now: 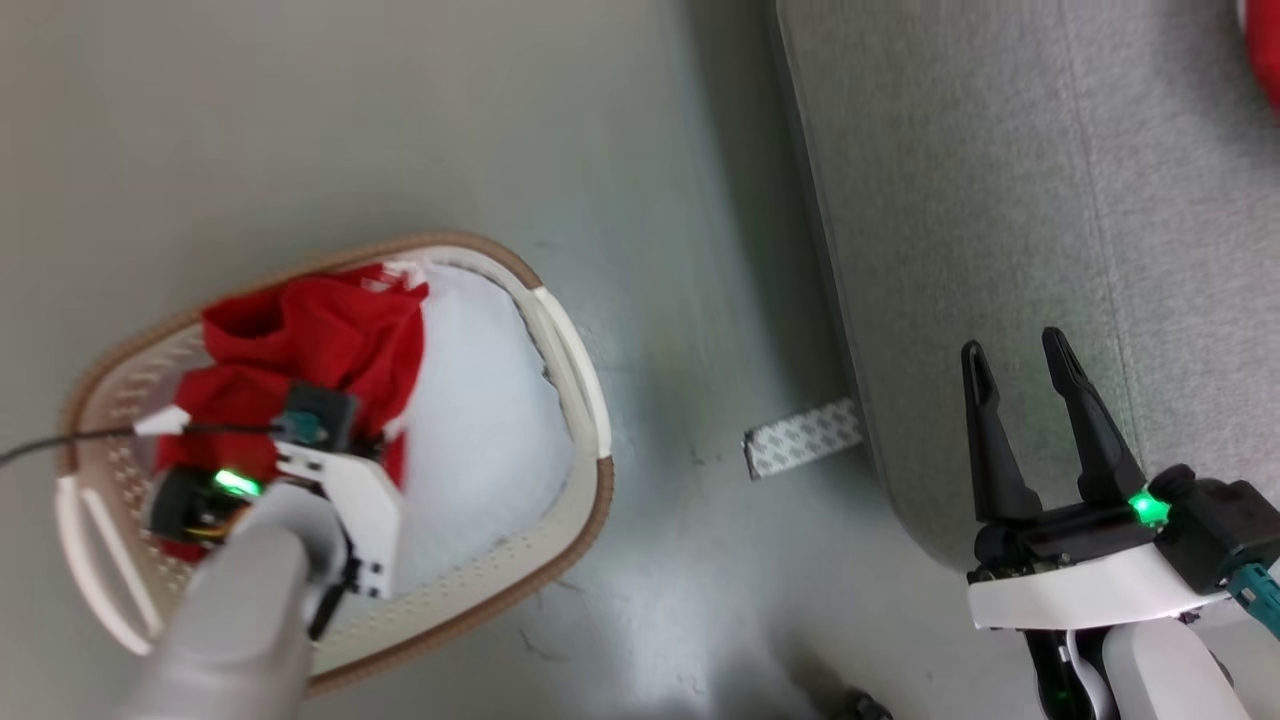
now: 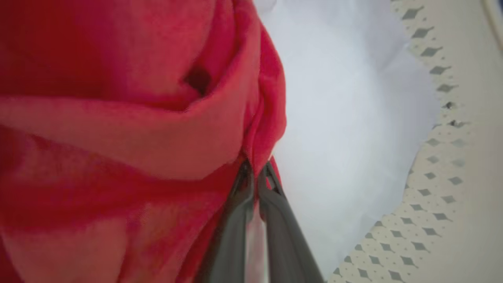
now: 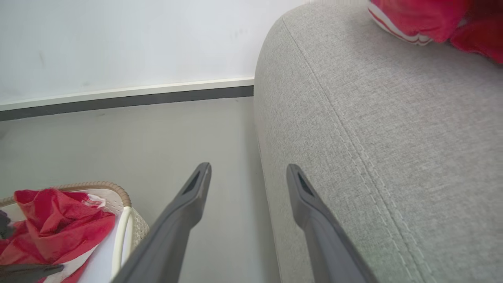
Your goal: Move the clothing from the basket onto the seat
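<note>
Red clothing (image 1: 310, 340) lies bunched in the cream basket (image 1: 570, 360) on the floor at lower left. My left gripper (image 2: 257, 167) reaches down into the basket, its fingers shut on a fold of the red clothing (image 2: 157, 129). A second red garment with white stripes (image 3: 416, 19) lies on the grey seat (image 3: 393, 129), and its edge (image 1: 1262, 50) shows at the top right of the head view. Over the seat's (image 1: 1000, 200) front corner my right gripper (image 1: 1020, 360) hangs open with nothing between its fingers.
A white fabric pad (image 1: 490, 400) lines the basket's bottom beside the clothing. A patterned strip (image 1: 803, 438) lies on the grey floor by the seat's base. A thin black cable (image 1: 60, 442) runs over the basket's left rim. A wall with a dark baseboard (image 3: 125, 100) stands beyond the floor.
</note>
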### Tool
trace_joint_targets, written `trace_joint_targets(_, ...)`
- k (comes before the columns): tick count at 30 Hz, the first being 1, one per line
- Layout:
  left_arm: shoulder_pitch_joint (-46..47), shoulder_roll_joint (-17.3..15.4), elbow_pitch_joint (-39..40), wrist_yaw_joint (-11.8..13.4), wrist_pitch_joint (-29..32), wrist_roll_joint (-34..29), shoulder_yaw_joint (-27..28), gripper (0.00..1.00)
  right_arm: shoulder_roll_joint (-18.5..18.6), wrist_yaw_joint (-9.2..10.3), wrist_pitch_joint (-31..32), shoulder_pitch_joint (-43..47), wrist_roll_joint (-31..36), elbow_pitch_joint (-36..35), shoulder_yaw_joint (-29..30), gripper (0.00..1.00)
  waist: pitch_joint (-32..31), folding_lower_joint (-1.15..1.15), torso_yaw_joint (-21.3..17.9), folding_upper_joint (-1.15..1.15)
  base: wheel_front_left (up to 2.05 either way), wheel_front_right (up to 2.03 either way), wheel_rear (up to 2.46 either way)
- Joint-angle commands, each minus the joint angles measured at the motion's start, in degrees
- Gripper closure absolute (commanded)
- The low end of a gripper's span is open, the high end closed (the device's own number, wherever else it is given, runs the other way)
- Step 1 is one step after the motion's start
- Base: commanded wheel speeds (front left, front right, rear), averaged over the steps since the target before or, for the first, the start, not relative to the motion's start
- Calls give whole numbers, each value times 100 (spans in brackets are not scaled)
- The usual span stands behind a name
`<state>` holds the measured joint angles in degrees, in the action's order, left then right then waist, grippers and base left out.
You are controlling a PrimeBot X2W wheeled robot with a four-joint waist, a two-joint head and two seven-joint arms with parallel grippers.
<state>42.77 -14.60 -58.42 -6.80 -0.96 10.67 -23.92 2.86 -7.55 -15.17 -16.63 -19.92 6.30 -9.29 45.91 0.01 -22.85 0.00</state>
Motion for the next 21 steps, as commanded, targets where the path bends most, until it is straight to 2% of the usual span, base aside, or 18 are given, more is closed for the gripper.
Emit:
trace_joint_targets(1, -162, 85, 0, -23, -118, 81, -7, 100, 7, 12, 3, 84, 9, 63, 62, 0, -432, -1, 256, 0, 0, 0, 0)
trace_joint_targets(6, -536, 456, 157, -56, -347, 437, -81, 100, 8, 12, 3, 214, 92, 249, 218, 0, -1288, -1, 671, 0, 0, 0, 0)
trace_joint_targets(10, -875, 670, 601, -68, -291, 795, -368, 100, 11, 13, 3, 347, 214, 380, 272, 0, -1982, -1, 1022, 0, 0, 0, 0)
trace_joint_targets(16, -1341, 536, 1752, -68, 187, 1472, -830, 100, 13, 12, 3, 665, 391, 564, 354, 0, -3002, -1, 1413, 0, 0, 0, 0)
trace_joint_targets(21, -1662, 328, 2670, -69, 544, 1747, -879, 100, 11, 12, 2, 914, 481, 639, 276, 0, -3535, -1, 1534, 0, 0, 0, 0)
